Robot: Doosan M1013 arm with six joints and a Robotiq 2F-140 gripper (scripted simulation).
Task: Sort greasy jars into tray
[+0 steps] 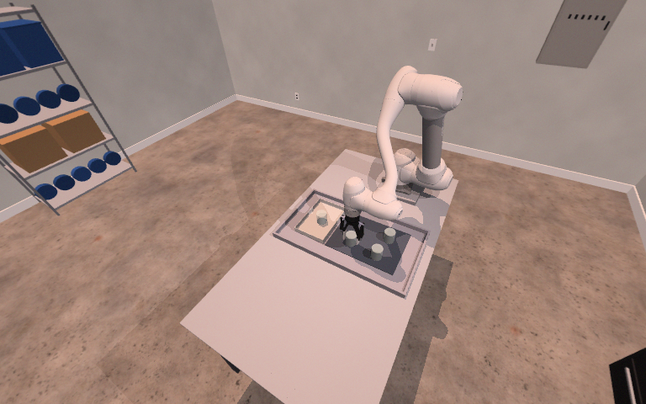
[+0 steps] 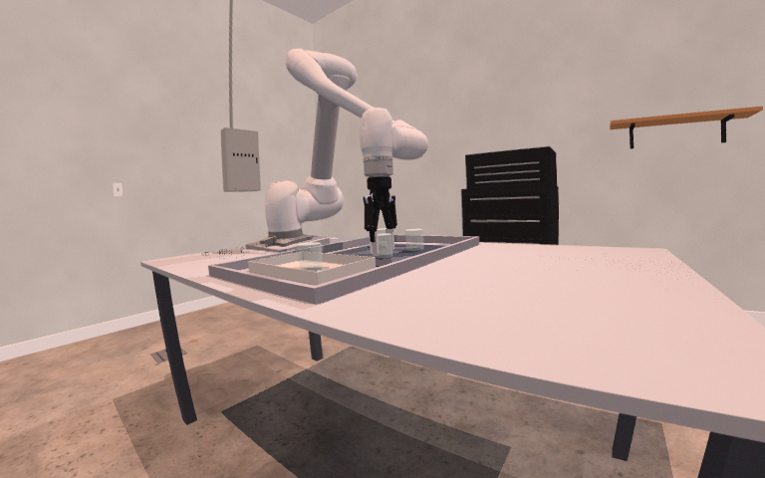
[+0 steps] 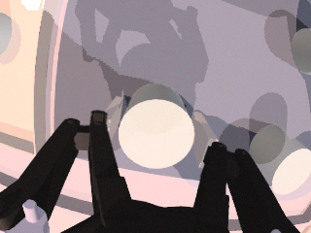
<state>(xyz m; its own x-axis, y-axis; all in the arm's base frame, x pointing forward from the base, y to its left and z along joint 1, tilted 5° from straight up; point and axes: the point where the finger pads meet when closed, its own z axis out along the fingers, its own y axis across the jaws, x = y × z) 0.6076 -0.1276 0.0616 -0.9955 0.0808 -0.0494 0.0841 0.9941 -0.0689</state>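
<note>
One pale jar (image 1: 321,217) (image 2: 311,256) (image 3: 4,35) stands in the cream tray (image 1: 310,231) (image 2: 345,272) (image 3: 18,97). Three jars stand mouth down on the dark mat (image 1: 391,267). My gripper (image 1: 351,236) (image 2: 382,241) (image 3: 156,116) points down around the mat jar nearest the tray (image 1: 351,238) (image 2: 384,246) (image 3: 156,134). Its fingers are partly open, one on either side, with small gaps to the jar in the wrist view. Another mat jar (image 1: 377,252) (image 3: 297,171) stands right of it, and a third (image 1: 389,236) (image 3: 304,50) farther back. Grease cannot be seen.
A low raised rim (image 1: 339,265) (image 2: 350,286) surrounds tray and mat. The tray's wall lies left of the gripper, close to its left finger. The steel table (image 1: 304,309) (image 2: 536,315) extends in front, and the arm's base stands behind.
</note>
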